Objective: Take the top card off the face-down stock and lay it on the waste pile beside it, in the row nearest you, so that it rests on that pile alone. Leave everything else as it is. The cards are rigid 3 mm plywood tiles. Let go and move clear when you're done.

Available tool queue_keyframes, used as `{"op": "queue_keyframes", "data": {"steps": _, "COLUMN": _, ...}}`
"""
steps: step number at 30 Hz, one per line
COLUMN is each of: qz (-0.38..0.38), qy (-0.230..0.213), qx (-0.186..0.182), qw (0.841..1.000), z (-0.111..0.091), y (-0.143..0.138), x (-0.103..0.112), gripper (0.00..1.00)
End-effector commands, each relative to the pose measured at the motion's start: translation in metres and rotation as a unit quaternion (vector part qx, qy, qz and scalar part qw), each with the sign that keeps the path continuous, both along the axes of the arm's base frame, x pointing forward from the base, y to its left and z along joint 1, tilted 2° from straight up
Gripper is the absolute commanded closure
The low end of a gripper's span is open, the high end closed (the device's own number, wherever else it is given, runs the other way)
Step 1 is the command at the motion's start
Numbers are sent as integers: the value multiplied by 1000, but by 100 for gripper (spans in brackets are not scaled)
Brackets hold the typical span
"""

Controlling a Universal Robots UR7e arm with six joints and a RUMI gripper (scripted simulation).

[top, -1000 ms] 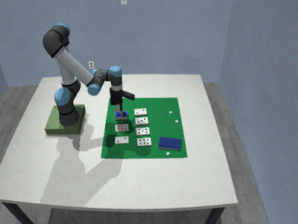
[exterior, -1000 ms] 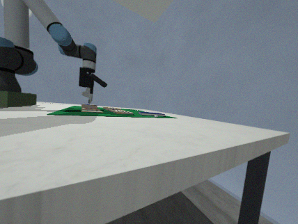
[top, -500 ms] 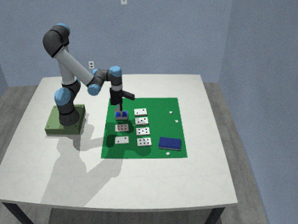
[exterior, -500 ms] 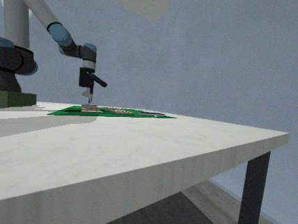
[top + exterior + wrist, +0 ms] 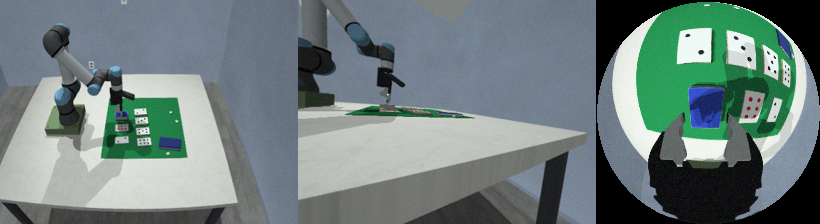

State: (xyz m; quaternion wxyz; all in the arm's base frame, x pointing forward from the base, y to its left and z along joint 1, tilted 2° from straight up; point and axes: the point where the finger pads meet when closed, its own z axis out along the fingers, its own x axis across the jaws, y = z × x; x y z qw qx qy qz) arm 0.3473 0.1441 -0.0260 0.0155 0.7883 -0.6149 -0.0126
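The face-down stock is a small stack with a blue back at the robot-side end of the green mat. It also shows in the wrist view. Beside it lies the waste pile, topped by a face-up card with red pips, which also shows in the wrist view. My gripper hangs straight down just above the stock, open and empty. In the wrist view the gripper has one finger on each side of the blue card's near edge. From the side, the fingertips are a little above the stack.
A face-up card lies past the waste pile. A second row holds several white cards with black pips. A larger blue block lies at the mat's far end. Three small white markers sit near the mat's edge. The robot base stands left of the mat.
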Motion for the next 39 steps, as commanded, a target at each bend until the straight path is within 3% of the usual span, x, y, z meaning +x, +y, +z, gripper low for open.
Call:
{"op": "queue_keyframes", "data": {"steps": 1, "qz": 1, "qy": 0, "qx": 0, "qw": 1000, "z": 0, "y": 0, "x": 0, "gripper": 50}}
{"op": "queue_keyframes", "data": {"steps": 39, "qz": 1, "qy": 0, "qx": 0, "qw": 1000, "z": -8, "y": 0, "x": -1, "gripper": 50}}
